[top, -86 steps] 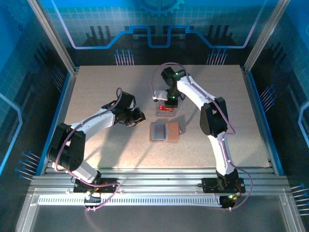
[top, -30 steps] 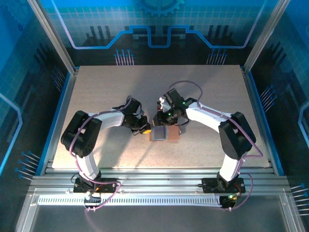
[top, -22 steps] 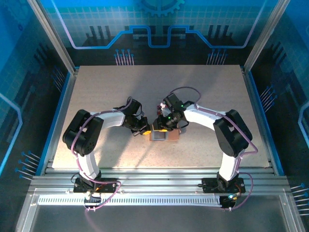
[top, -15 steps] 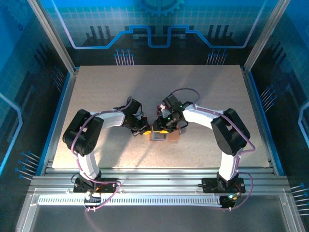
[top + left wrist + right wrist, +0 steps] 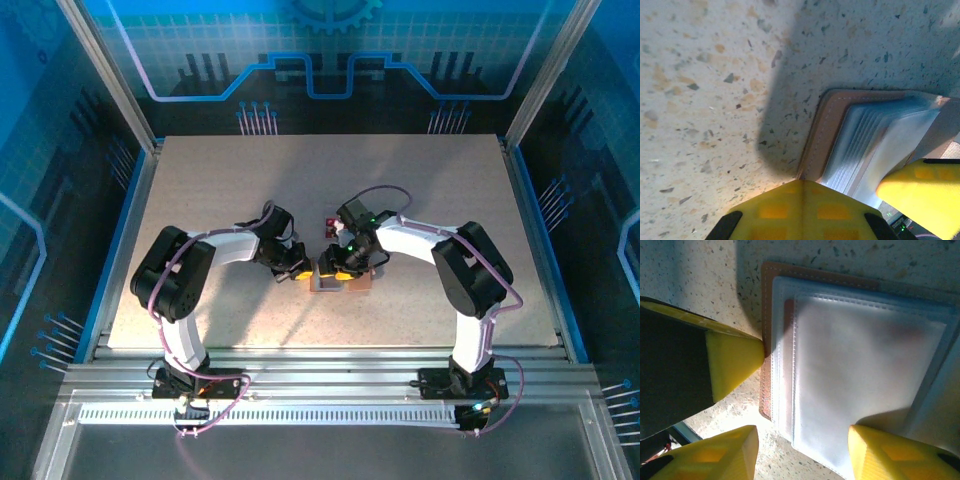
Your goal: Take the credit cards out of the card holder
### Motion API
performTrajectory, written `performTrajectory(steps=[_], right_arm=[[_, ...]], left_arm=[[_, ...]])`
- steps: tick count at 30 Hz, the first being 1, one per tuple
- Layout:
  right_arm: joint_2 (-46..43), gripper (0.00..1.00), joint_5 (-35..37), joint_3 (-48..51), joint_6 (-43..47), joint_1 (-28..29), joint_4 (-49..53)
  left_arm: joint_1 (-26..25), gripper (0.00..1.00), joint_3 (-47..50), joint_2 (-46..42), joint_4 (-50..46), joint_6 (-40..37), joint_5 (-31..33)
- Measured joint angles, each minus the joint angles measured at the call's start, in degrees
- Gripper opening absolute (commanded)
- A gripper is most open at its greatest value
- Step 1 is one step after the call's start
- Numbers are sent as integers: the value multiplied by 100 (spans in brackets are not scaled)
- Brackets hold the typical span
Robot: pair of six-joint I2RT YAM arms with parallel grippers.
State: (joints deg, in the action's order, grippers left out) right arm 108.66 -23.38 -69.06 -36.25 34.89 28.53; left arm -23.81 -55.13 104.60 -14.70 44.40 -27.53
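Near the middle of the table, your left gripper (image 5: pixel 802 194), clenched on nothing, now presses its tip against the left rim of the card holder (image 5: pixel 860 365), which lies spread open with its grey pockets up. Your right gripper (image 5: pixel 802 450) has swung back from the far side and widened its jaws, which straddle those pockets and hold nothing, so you look set for another pull. Beyond it, toward the far edge, a red credit card (image 5: pixel 330 222) already lies out.

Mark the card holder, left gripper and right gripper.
card holder (image 5: pixel 855 365), right wrist view, clear inner pocket.
left gripper (image 5: pixel 802 192), left wrist view, shut yellow fingertips.
right gripper (image 5: pixel 802 436), right wrist view, midway between fingertips.
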Motion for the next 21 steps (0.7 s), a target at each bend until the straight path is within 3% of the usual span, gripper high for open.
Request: performTrajectory(steps=[15, 21], right_arm=[[-297, 51, -522, 811, -402, -439, -944], [-389, 51, -789, 1117, -608, -533, -1429]], left_arm=[[0, 0, -236, 26, -332, -107, 68], [0, 8, -378, -42, -306, -63, 59]])
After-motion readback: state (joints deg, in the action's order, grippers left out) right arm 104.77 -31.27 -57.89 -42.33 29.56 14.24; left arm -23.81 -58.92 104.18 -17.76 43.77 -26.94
